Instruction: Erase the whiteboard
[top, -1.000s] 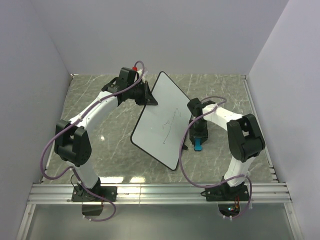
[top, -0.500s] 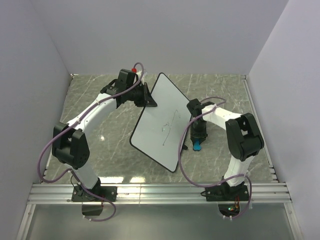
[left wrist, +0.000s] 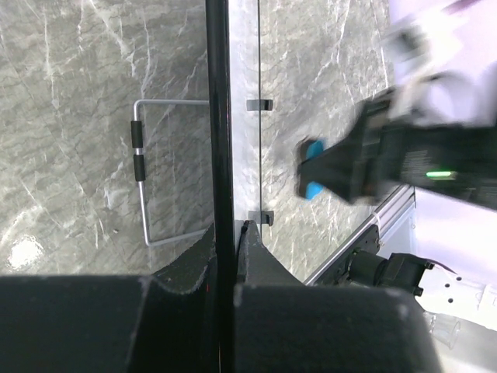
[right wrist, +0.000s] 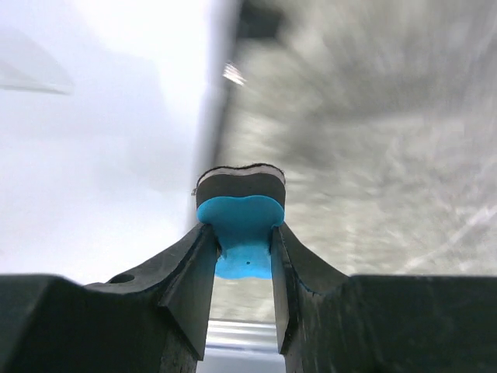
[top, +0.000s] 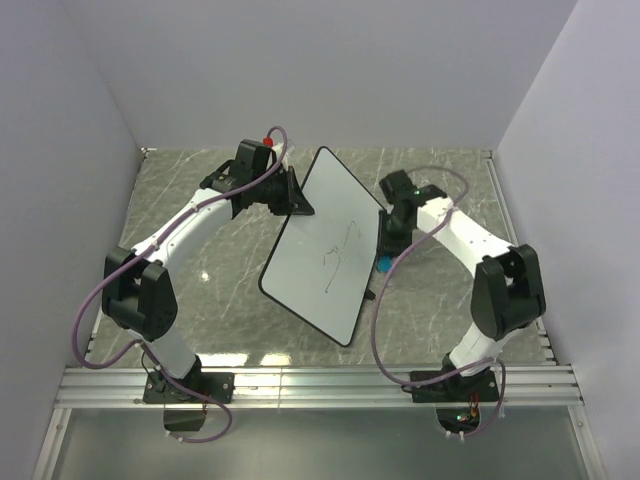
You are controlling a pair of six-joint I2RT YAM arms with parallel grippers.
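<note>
The whiteboard (top: 325,248) is held tilted up on its edge in the middle of the table, with black scribbles on its face. My left gripper (top: 295,197) is shut on its upper left rim; in the left wrist view the black rim (left wrist: 220,116) runs up between my jaws. My right gripper (top: 386,252) is shut on the blue eraser (right wrist: 239,225), which has a dark felt pad (right wrist: 241,185), just off the board's right edge (right wrist: 93,140). The eraser shows blurred in the left wrist view (left wrist: 312,169).
The board's wire stand (left wrist: 144,186) and small black clips (left wrist: 260,105) show in the left wrist view. The grey marble table (top: 200,290) lies below, with an aluminium rail (top: 320,385) at its near edge and walls on three sides.
My right gripper has lifted the blue eraser from lower down beside the board and moved it up and toward the board's right edge. The left gripper and board have barely moved.
</note>
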